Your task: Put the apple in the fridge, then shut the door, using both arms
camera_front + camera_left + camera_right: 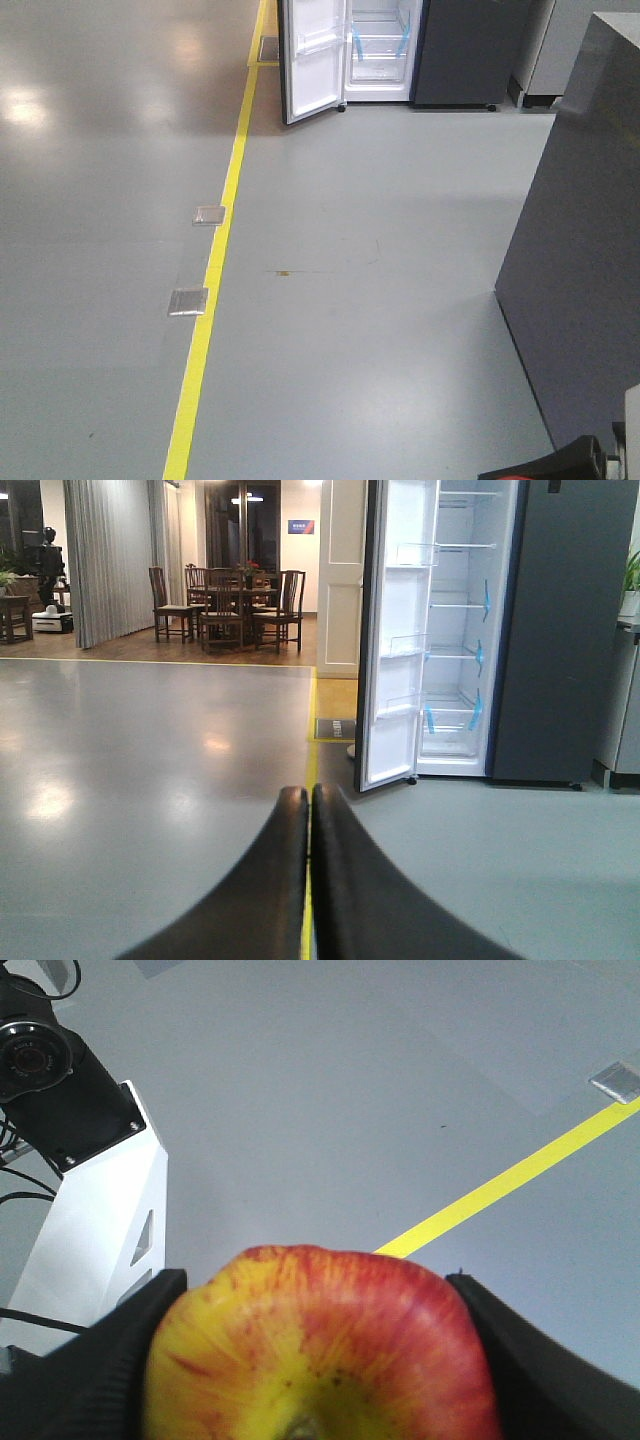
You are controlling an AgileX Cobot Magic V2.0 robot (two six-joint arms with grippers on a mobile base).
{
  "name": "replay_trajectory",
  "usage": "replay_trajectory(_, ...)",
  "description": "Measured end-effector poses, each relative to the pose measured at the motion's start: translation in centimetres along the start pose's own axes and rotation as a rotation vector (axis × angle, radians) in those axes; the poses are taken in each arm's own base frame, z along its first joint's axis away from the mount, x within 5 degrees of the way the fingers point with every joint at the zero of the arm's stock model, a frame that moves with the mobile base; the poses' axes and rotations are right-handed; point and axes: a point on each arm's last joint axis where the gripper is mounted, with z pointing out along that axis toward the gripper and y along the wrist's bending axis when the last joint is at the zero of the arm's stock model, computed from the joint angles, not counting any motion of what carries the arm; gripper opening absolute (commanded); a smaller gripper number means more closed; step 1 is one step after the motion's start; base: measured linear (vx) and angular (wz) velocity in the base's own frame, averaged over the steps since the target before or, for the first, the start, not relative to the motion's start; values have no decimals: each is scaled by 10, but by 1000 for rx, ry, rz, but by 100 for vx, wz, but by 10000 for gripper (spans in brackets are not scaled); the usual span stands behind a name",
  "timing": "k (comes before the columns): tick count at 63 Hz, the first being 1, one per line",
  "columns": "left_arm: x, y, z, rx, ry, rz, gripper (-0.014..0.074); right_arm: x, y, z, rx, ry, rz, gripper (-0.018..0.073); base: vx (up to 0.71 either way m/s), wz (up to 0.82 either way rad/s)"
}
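The red and yellow apple fills the bottom of the right wrist view, and my right gripper is shut on it, one black finger on each side. My left gripper is shut with nothing in it and points across the floor toward the fridge. That fridge stands far ahead at the top of the front view, dark grey outside, its white shelves showing. Its door hangs wide open to the left, and the door shows its white inner side.
A yellow floor line runs from near me toward the fridge, with two metal floor plates beside it. A tall grey cabinet stands close on the right. Chairs and a table stand far left behind.
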Motion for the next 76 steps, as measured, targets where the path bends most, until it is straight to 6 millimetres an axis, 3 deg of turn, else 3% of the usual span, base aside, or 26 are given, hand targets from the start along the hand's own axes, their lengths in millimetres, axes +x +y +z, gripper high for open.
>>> replay_trajectory(76, 0, 0, 0, 0, 0, 0, -6, 1, 0, 0, -5, 6, 0, 307, 30, 1)
